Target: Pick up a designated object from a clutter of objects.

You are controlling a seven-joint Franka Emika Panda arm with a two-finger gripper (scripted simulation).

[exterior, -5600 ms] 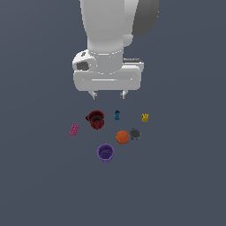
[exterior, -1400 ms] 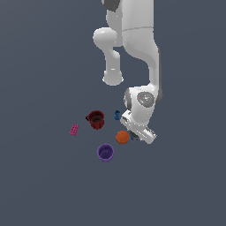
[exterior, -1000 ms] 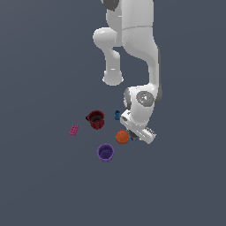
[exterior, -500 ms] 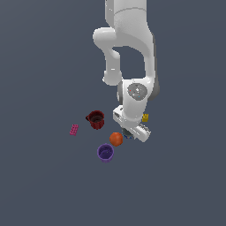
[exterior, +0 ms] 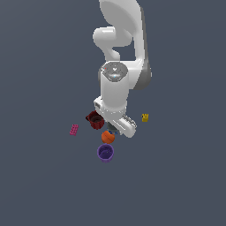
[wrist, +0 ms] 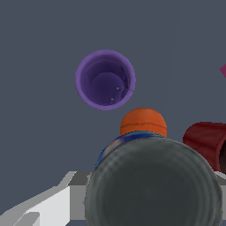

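Grey-topped, blue-sided can (wrist: 152,183) fills wrist view, jaws' state hidden.

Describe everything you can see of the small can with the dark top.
In the wrist view the can fills the foreground: a short cylinder with a round, dull grey-green top and a blue side showing along its upper edge. It sits very close to the camera, with pale parts of the hand beside it. The orange ball appears just beyond it, but contact cannot be told. In the exterior view the arm hides it only partly.
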